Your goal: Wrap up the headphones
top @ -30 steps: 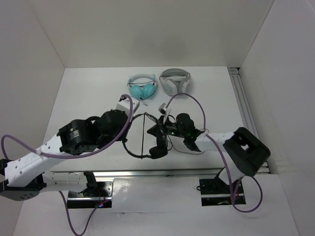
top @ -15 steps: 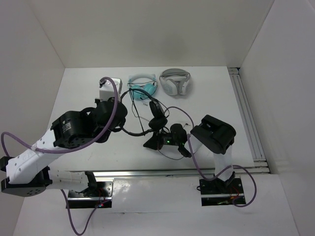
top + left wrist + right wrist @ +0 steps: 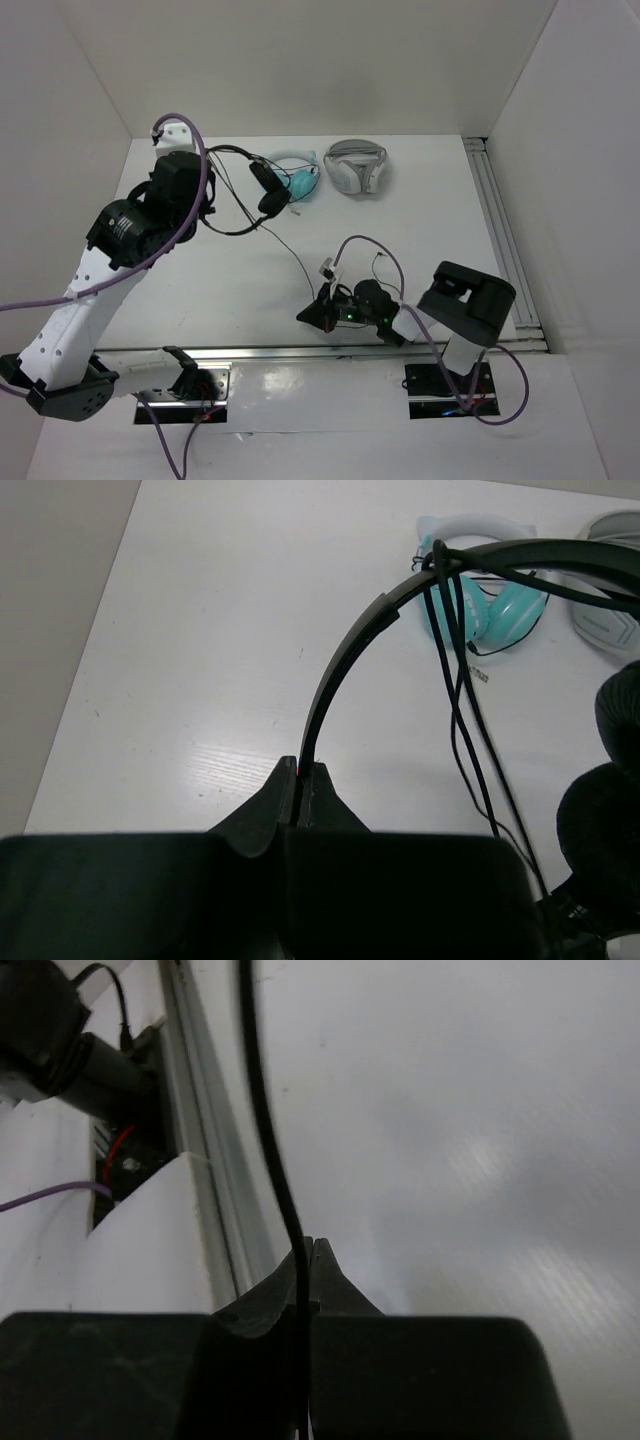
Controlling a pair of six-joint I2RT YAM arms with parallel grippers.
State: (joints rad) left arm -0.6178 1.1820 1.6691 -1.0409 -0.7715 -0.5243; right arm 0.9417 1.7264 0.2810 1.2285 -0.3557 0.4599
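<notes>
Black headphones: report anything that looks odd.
Nothing looks damaged. The headphones hang off the table in the left gripper, near the teal headphones. Their cable stretches diagonally to the right gripper.

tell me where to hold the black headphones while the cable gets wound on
The thin headband, on its bare stretch clear of the draped cable. Come edge-on from the side away from the ear pads, as the left hand does: the flat strip slots between the fingers and the pads hang free.
</notes>
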